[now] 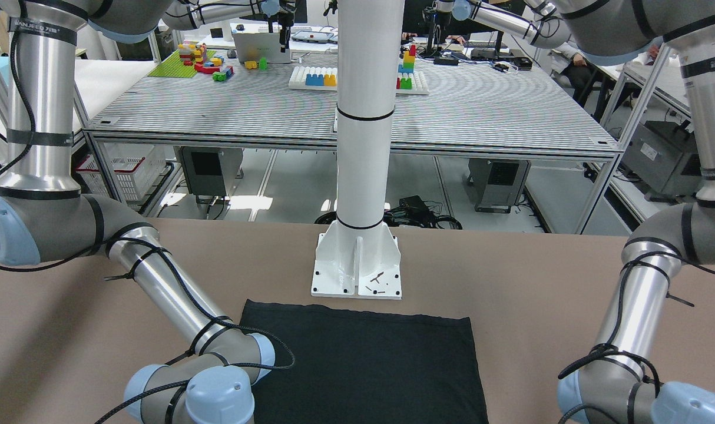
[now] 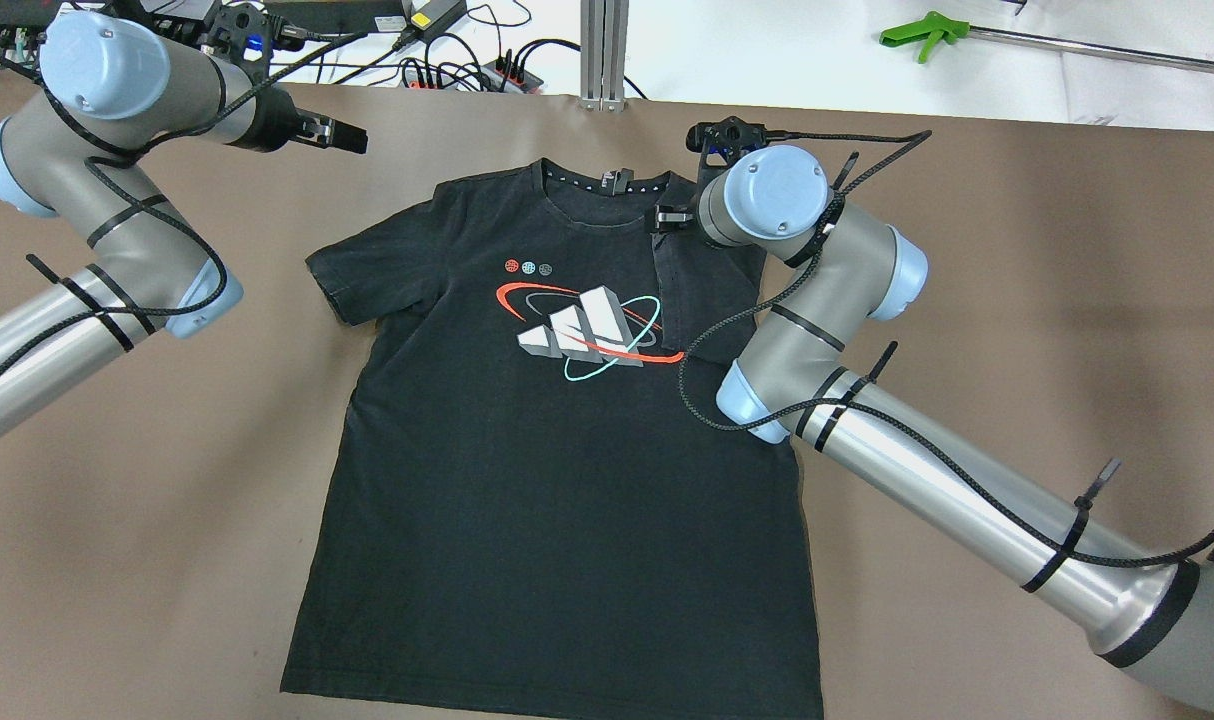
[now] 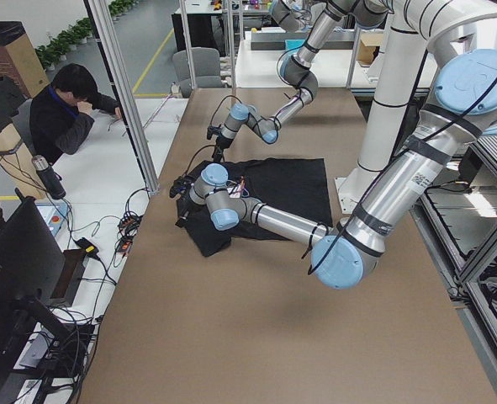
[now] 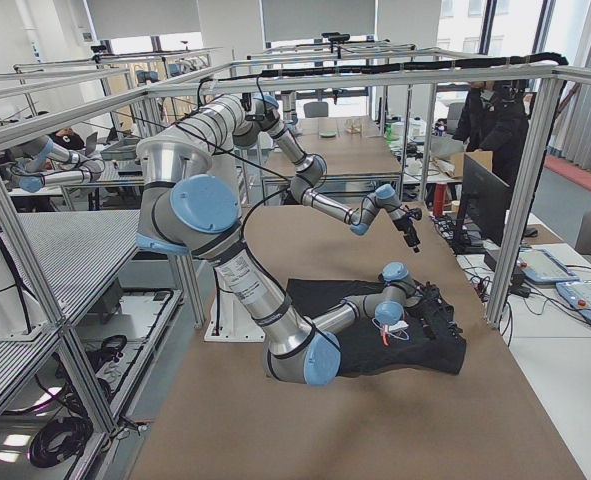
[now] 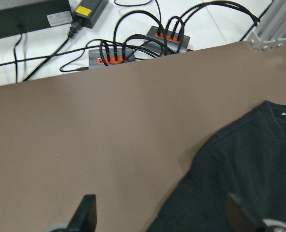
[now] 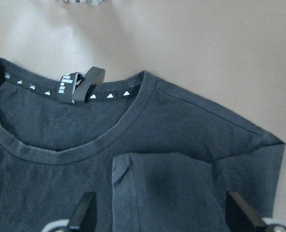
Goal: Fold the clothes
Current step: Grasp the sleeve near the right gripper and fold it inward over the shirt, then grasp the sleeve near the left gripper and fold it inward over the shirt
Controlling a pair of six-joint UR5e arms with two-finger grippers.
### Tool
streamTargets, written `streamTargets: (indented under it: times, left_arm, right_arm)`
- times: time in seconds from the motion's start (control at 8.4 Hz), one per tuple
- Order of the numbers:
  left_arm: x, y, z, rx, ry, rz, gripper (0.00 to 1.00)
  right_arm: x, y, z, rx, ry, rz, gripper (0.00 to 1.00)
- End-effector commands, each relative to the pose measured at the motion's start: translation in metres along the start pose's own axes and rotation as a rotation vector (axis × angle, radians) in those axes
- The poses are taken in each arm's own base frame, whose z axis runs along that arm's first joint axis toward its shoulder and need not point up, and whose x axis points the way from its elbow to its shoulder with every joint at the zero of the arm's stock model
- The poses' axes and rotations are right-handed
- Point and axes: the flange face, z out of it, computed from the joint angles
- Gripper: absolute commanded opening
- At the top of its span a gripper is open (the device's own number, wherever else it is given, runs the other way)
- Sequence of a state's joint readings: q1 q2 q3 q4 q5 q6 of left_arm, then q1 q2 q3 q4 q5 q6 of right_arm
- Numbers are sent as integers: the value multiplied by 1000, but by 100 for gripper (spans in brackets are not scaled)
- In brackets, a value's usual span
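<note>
Your black T-shirt (image 2: pixel 527 480) lies flat, print up, on the table (image 2: pixel 1017 300). Your right claw (image 6: pixel 159 215) hangs spread and empty just right of the collar (image 2: pixel 607 185), over the right sleeve (image 2: pixel 702 300) already folded inward. Your left claw (image 5: pixel 159 217), also spread and empty, hovers over bare table well left of the collar, probably staged for the other sleeve (image 2: pixel 342 280).

Pretty clearly a robotics lab: aluminium-frame benches (image 4: pixel 375 75) in rows, another robot arm (image 4: pixel 50 165) at the next station, a neighbouring surface (image 1: pixel 481 112) with toy building blocks (image 1: pixel 201 59) (colourful ones). There's also a person at a desk (image 3: pixel 63 114), a monitor (image 3: pixel 13 269), power strips (image 5: pixel 111 55) and a yellow floor line (image 3: pixel 153 63).
</note>
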State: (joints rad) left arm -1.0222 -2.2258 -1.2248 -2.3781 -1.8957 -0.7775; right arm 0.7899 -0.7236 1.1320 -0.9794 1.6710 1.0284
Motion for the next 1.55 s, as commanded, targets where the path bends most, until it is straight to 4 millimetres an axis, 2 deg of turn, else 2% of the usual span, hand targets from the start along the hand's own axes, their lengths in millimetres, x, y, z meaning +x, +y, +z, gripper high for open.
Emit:
streamTargets:
  times: [0.0,0.12,0.24,0.59,0.95,1.07,1.19,1.43]
  left_arm:
    - [29,55,28,-15,44,-16,94]
    - [18,77,36,-29,20,-5,94]
    - [14,80,29,-19,25,-4,94]
    - [-36,128,35,-81,-27,113,94]
    - [-38,133,43,-79,-20,118,94]
    - [-44,140,57,-69,-22,123,94]
    - [-48,138,70,-50,-29,127,94]
    - [-43,139,73,-52,-23,129,94]
  right_arm:
    - [38,-19,-3,-27,5,29,94]
    - [42,-24,-9,-32,-8,36,94]
    - [45,-22,-12,-33,-14,37,94]
    - [60,-10,-23,-25,-25,36,94]
    - [63,-4,-28,-21,-33,35,94]
    - [67,1,-27,-24,-31,32,94]
    - [67,3,-27,-24,-36,30,94]
    - [64,5,-28,-25,-38,29,94]
